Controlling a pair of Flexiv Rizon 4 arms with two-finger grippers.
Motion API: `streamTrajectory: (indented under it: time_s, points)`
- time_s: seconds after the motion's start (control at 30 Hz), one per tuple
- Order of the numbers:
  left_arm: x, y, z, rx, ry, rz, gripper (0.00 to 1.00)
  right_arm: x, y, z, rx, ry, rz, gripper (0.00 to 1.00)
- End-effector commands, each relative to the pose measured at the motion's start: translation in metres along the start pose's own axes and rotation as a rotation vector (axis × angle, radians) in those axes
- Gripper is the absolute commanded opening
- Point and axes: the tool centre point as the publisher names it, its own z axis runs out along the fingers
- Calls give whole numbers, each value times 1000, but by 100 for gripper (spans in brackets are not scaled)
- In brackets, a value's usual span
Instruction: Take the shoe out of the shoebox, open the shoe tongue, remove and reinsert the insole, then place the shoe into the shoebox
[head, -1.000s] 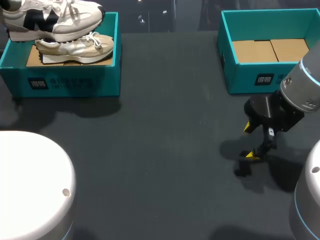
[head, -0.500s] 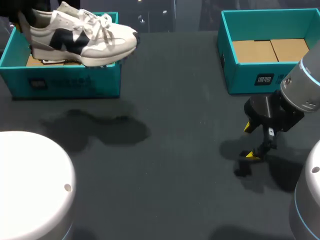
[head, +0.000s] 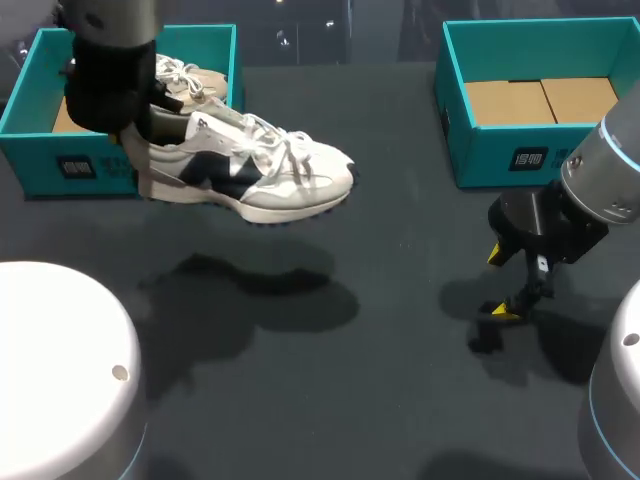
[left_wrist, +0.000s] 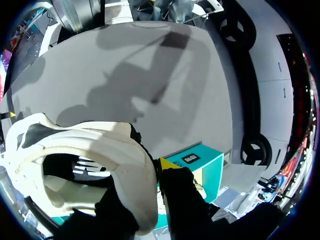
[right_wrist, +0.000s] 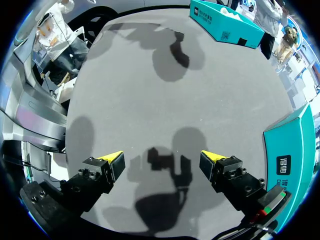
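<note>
- Head view – the left gripper (head: 140, 160) is clamped on the heel of the shoe (head: 250, 175). The shoe hangs clear above the table (head: 400, 230), its toe pointing away from the gripper towards the table's middle.
- Just behind that gripper stands the left shoebox (head: 70, 165), with a second shoe (head: 195, 85) lying in it.
- The right gripper (head: 502, 283) hangs low over the table with its fingers spread wide and nothing between them; the right shoebox (head: 500, 150) stands just beyond it.
- Left wrist view – the left gripper (left_wrist: 147, 175) pinches the shoe's (left_wrist: 90, 160) heel wall, one finger outside and the other down inside the collar. The left shoebox (left_wrist: 200, 160) shows just beside the outer finger.
- Right wrist view – the right gripper (right_wrist: 162, 160) is wide apart over bare table (right_wrist: 165, 90), holding nothing. The right shoebox (right_wrist: 295, 150) is close beside one finger, and the left shoebox (right_wrist: 225, 22) lies far ahead.
</note>
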Motion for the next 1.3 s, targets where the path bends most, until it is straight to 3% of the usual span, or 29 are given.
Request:
streamTrajectory:
  time_s: [0.03,0.23,0.7,1.0,1.3]
  points:
    - [-24,-1,12,-4,36,-23,0,1,0,0,1,-3,0,100]
    - [-45,-6,32,29,65,-42,0,1,0,0,1,-3,0,100]
    - [-45,-6,32,29,65,-42,0,1,0,0,1,-3,0,100]
    - [-104,-25,61,25,121,-23,0,1,0,0,1,-3,0,100]
    - [-145,-29,79,42,139,-58,0,1,0,0,1,-3,0,100]
